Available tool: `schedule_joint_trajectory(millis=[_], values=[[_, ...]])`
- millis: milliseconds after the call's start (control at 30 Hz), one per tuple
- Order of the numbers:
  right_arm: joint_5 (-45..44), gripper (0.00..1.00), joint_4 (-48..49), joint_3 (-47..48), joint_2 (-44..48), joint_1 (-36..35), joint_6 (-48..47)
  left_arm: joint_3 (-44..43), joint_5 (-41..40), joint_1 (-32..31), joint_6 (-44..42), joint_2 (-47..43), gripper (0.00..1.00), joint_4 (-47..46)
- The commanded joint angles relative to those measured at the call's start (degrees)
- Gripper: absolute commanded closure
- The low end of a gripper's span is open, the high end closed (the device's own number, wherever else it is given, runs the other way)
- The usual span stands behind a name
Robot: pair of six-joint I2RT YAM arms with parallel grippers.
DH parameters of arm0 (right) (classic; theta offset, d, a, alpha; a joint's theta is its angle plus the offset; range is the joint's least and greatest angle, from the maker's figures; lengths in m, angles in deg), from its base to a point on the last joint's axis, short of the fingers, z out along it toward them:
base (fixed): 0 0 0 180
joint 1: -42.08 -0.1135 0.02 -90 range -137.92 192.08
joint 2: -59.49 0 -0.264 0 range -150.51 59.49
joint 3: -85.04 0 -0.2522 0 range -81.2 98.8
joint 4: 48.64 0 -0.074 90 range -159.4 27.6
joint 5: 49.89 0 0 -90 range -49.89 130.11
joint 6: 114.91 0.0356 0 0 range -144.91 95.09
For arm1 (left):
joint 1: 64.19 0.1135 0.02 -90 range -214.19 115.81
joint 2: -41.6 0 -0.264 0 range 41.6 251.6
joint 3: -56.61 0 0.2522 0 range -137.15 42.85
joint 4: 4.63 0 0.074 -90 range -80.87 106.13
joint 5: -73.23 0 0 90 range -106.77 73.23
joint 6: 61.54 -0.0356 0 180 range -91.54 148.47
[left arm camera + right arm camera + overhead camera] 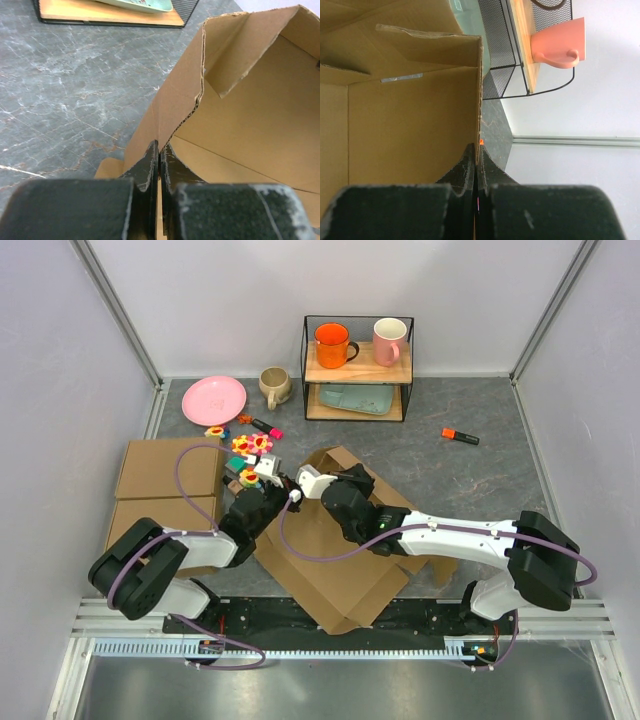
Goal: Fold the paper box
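While both grippers are clamped on it, the box (335, 595) is seen lying cornerwise on the table (480, 470), just ahead of the arm bases, with most of the sheet flat beneath the right arm and its far corner lifted. At that corner the two tools are brought close together. The left gripper (159, 157) is closed on the edge of a raised wall, which rises ahead and to its right. The right gripper (476, 160) is shut on the adjoining panel, which in the wrist view is spread to the left of its fingers. The coming fold is judged to turn on this: the standing panels lie between the grippers, the flat remainder toward the bases.
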State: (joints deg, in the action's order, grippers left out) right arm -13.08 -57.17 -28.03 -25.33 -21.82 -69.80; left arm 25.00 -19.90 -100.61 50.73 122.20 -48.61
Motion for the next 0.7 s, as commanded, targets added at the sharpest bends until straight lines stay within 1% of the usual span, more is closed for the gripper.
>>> schedule_joint_trajectory(millis=[0, 33, 133, 200, 300, 400, 500, 600, 667], values=[[0.1, 1.0, 0.0, -0.6, -0.5, 0.0, 3.7, 0.6, 5.1, -0.1, 6.6, -2.7, 0.98, -8.9], [-0.1, 1.0, -0.3, -0.6, -0.8, 0.1, 4.0, 0.8, 5.5, -0.1, 8.2, -2.6, 0.98, -9.8], [-0.5, 1.0, -0.6, -0.7, -1.1, 0.0, 4.6, 1.7, 6.9, -0.5, 9.5, -2.9, 0.98, -10.5], [-1.3, 1.0, -0.4, -1.4, -1.1, -0.2, 4.6, 2.8, 6.1, -0.8, 9.9, -3.4, 0.98, -11.3], [-3.8, 1.0, 2.3, -3.1, -1.1, -0.6, 3.0, 3.5, 5.6, -1.1, 10.8, -3.8, 0.98, -12.6], [-4.6, 1.0, 3.9, -4.8, -0.7, -1.5, 1.6, 2.8, 7.0, -1.4, 12.5, -3.9, 0.98, -12.4], [-5.2, 1.0, 4.0, -5.7, -1.1, -2.0, 0.8, 1.2, 8.4, -2.3, 13.2, -3.7, 0.97, -10.0], [-5.0, 1.0, 4.0, -6.2, -1.2, -2.5, 0.4, -0.3, 11.1, -2.6, 13.2, -4.1, 0.91, -4.8], [-4.8, 1.0, 3.9, -6.5, -1.3, -2.7, 0.5, 0.2, 12.0, -2.8, 12.8, -3.9, 0.9, -4.0]])
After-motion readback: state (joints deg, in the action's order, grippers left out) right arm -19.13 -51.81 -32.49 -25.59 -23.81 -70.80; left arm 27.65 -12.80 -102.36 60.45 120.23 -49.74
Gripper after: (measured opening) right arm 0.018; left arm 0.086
